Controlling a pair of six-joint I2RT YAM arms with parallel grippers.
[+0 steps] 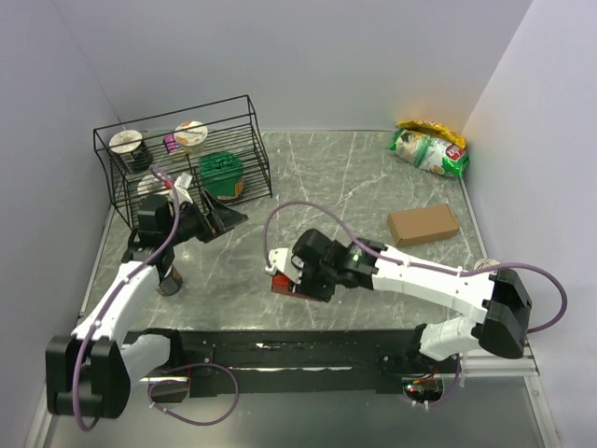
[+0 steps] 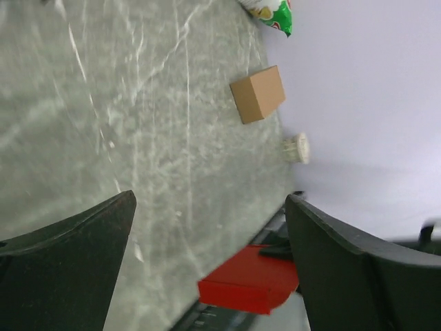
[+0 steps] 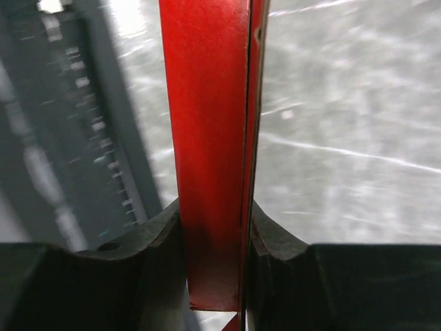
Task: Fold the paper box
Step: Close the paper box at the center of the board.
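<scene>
You have the paper box pinched edge-on in the right end effector, whose fingers are closed on its flat red faces. It sits low over the desk, near the front edge and about midway across (only a sliver of red shows from above). Your left end effector has its fingers spread wide with nothing between them, off to the left in front of the wire rack. A brown cardboard box lies well apart, to the right.
</scene>
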